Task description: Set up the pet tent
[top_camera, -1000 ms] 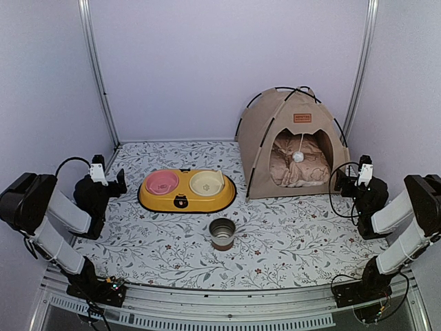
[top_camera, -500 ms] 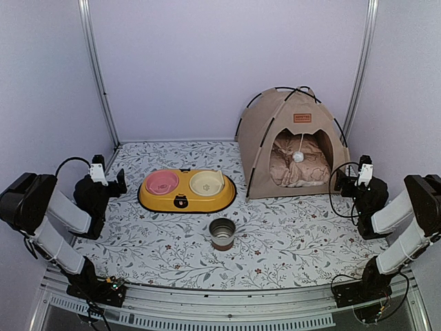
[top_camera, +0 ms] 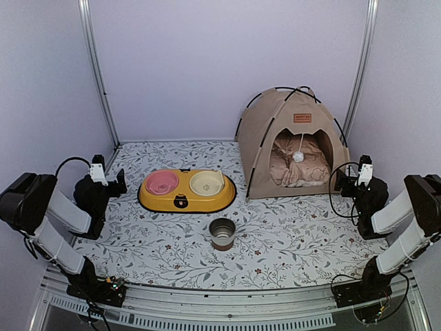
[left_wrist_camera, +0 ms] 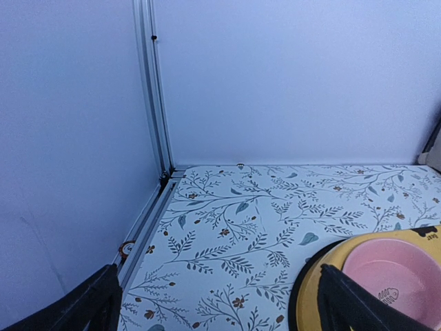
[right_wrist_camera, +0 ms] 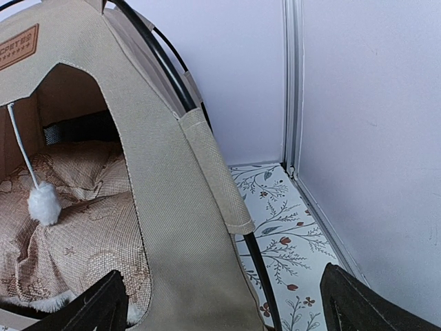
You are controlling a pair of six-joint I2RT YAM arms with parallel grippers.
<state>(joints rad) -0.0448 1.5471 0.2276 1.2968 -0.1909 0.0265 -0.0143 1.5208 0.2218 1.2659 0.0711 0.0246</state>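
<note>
The flower-print table (top_camera: 289,255) spans the whole floor. The tent (top_camera: 265,148) stands upright in the far right corner. Its black poles (top_camera: 275,91) cross over the peak and its door faces the arms.

The left arm (top_camera: 48,214) sits folded at the left edge. The left gripper (top_camera: 116,183) is released, jaws spread wide and empty, low over the table near the feeder's pink end. The right arm (top_camera: 406,214) sits folded at the right edge. The right gripper (top_camera: 343,183) is also spread wide and empty, just beside the tent's right front pole. I cannot tell whether it touches the tent.

The yellow feeder (top_camera: 180,201) lies mid-table, left of the tent, with a pink bowl (top_camera: 162,183) and a cream bowl (top_camera: 207,182). A cushion (top_camera: 306,169) lies inside the tent. A steel cup (top_camera: 222,233) stands upright just in front of the feeder. The pom-pom (top_camera: 298,157) hangs on its string in the doorway, under the brown label (top_camera: 302,118).
</note>
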